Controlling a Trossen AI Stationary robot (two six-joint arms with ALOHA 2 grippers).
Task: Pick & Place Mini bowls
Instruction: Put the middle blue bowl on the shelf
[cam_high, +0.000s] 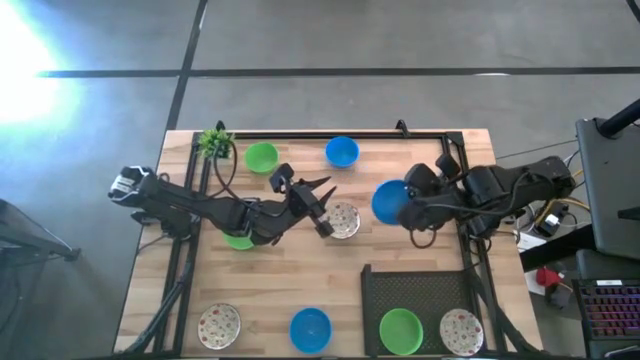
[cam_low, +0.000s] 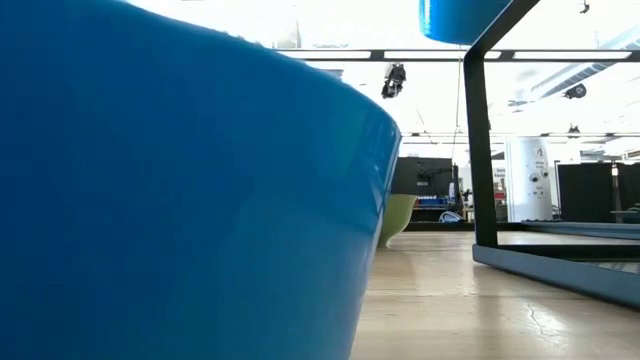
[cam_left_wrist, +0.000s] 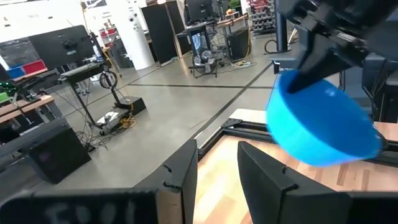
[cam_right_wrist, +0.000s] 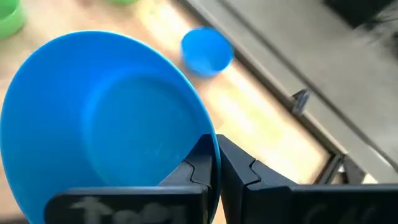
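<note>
My right gripper (cam_high: 407, 206) is shut on a plain blue mini bowl (cam_high: 388, 201), held above the table right of centre; the low view shows this bowl (cam_low: 458, 18) high up. My left gripper (cam_high: 323, 206) stands open and holds nothing, just left of a speckled white bowl (cam_high: 344, 221) that rests on the table. A green bowl (cam_high: 261, 156) and a blue bowl (cam_high: 342, 151) stand near the far edge. Another green bowl (cam_high: 237, 240) lies partly hidden under my left arm. My right gripper pinches the blue bowl's rim (cam_right_wrist: 200, 138), one finger (cam_right_wrist: 194, 167) inside the bowl and the other outside. The fingers slant downward from the table's right side. The bowl (cam_left_wrist: 323, 121) is lifted clear of the table and tilted.
A black wire tray (cam_high: 415, 290) at the near right holds a green bowl (cam_high: 400, 330) and a speckled bowl (cam_high: 461, 330). A speckled bowl (cam_high: 218, 325) and a blue bowl (cam_high: 310, 330) stand at the near edge. A small potted plant (cam_high: 214, 141) is at the far left.
</note>
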